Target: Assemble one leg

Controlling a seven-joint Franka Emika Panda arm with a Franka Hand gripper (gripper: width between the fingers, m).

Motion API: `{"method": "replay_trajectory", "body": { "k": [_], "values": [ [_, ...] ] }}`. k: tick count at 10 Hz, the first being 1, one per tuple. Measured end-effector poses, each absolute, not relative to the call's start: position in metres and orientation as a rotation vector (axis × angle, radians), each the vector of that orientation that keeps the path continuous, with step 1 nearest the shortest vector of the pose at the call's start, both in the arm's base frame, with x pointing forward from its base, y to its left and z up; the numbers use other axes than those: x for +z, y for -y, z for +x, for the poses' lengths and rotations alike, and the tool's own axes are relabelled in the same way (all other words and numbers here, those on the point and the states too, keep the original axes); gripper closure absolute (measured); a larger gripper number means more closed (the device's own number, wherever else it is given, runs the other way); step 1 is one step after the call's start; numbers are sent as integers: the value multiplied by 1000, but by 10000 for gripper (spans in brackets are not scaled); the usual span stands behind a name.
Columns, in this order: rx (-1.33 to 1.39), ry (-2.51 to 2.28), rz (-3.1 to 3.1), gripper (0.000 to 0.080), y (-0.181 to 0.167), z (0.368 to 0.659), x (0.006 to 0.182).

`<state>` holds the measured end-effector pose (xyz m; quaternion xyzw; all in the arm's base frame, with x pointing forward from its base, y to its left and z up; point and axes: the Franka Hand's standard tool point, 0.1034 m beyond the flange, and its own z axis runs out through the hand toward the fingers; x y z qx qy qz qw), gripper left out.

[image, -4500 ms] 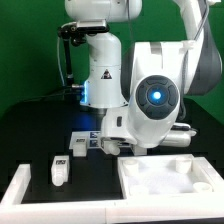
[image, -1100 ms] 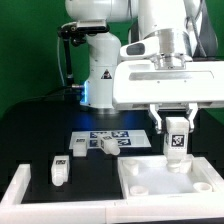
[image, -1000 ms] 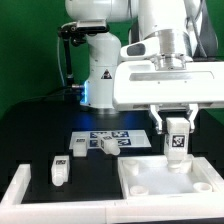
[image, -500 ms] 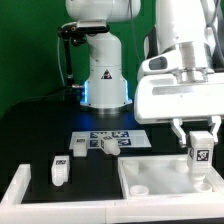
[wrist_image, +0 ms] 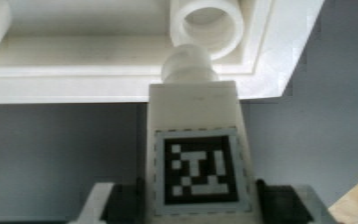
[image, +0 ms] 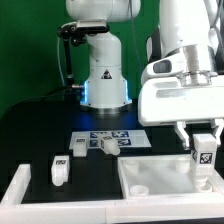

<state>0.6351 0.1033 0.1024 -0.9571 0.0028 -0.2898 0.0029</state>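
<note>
1. Leg (image: 203, 158): a white, plastic-looking square-section post. It hangs upright in the exterior view with its long axis vertical and its upper end in the gripper (image: 203, 138).
2. The face turned to the camera carries a black-and-white square tag (image: 203, 156). In the wrist view the same tag (wrist_image: 197, 172) sits on the wide end of the leg (wrist_image: 197, 130), close to the gripper (wrist_image: 197, 203).
3. From the wrist, the leg narrows at its far end to a rounded peg (wrist_image: 188, 62) that points away from the gripper, toward the tabletop (wrist_image: 87, 85).
4. Gripper: the jaws are clamped on the leg's two side faces. One dark finger (wrist_image: 105, 203) shows on each side, with no visible gap to the leg.
5. Position: the leg is over the tabletop (image: 160, 182), at its corner on the exterior view's right. Can't tell whether the lower end touches it.
6. Tabletop: a matte white slab with a raised rim and round sockets. One socket (wrist_image: 211, 20) lies just past the peg tip; can't tell if the peg lines up with it.
7. A second leg (image: 59, 171) lies flat on the black table (image: 30, 140), on the exterior view's left and well apart from the held one.
8. The marker board (image: 105, 141) lies flat between the robot base (image: 105, 75) and the tabletop.
</note>
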Motion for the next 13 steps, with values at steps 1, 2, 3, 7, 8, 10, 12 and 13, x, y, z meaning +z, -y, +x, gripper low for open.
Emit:
{"method": "replay_trajectory", "body": {
  "k": [1, 2, 3, 7, 8, 10, 12, 13],
  "values": [
    [-903, -7, -3004, 512, -104, 634, 99],
    [-898, 0, -3004, 512, -107, 633, 97],
    [-893, 3, -3005, 512, -108, 632, 95],
    [-897, 8, -3001, 512, -111, 632, 95],
    [-891, 11, -3002, 512, -113, 631, 93],
    [-887, 17, -3004, 512, -114, 630, 90],
    [-879, 27, -3012, 512, -115, 626, 80],
    [-891, 29, -3011, 512, -115, 627, 78]
  ]
}}
